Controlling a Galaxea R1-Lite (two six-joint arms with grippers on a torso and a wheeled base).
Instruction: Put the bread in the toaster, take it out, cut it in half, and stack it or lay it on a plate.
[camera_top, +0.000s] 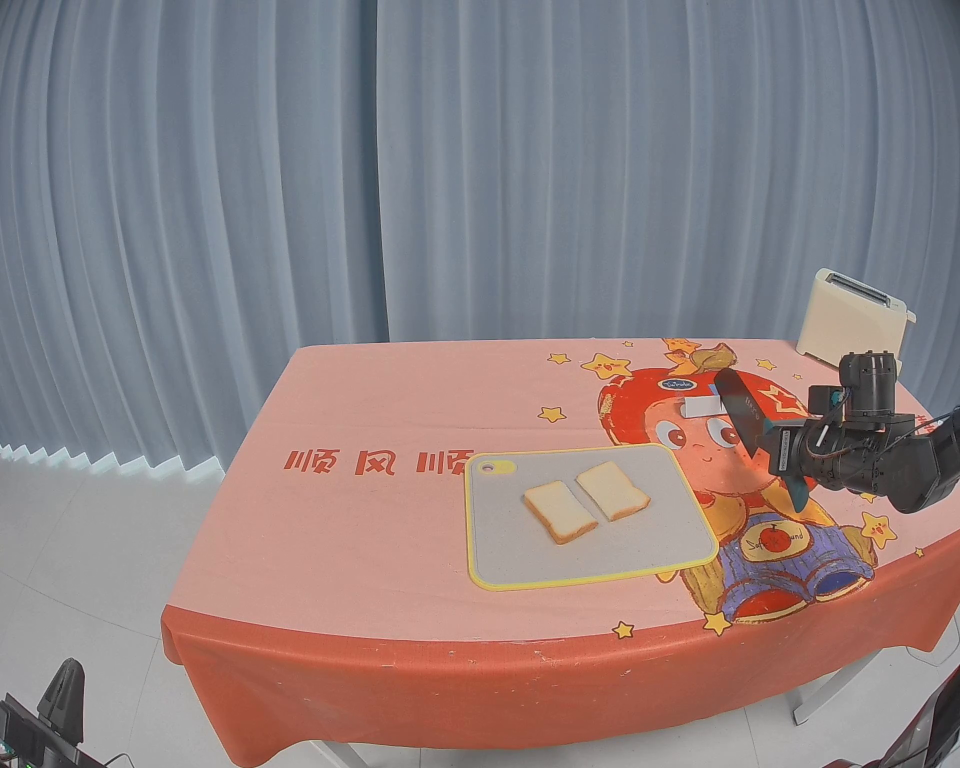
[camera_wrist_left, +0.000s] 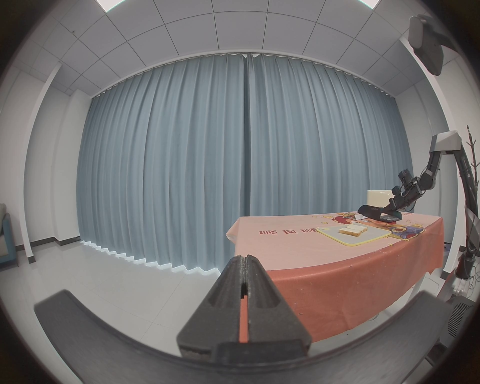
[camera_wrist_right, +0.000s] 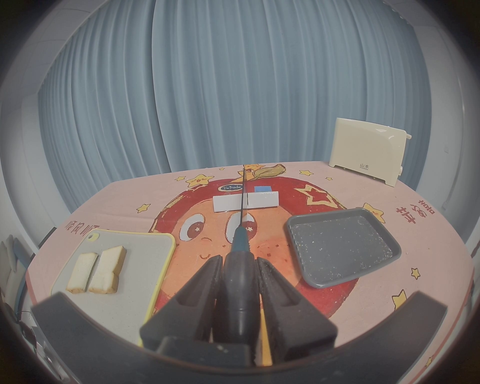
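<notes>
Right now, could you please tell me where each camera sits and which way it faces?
Head view: high, looking down on the table; right arm at the edge.
Left wrist view: low beside the table, facing the curtain; shut left hand in front.
Right wrist view: above the table, facing the toaster; right hand gripping the knife.
All share the cutting board with bread halves.

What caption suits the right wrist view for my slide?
Right gripper clamps the knife; two bread halves lie on the cutting board, grey tray and toaster nearby.
</notes>
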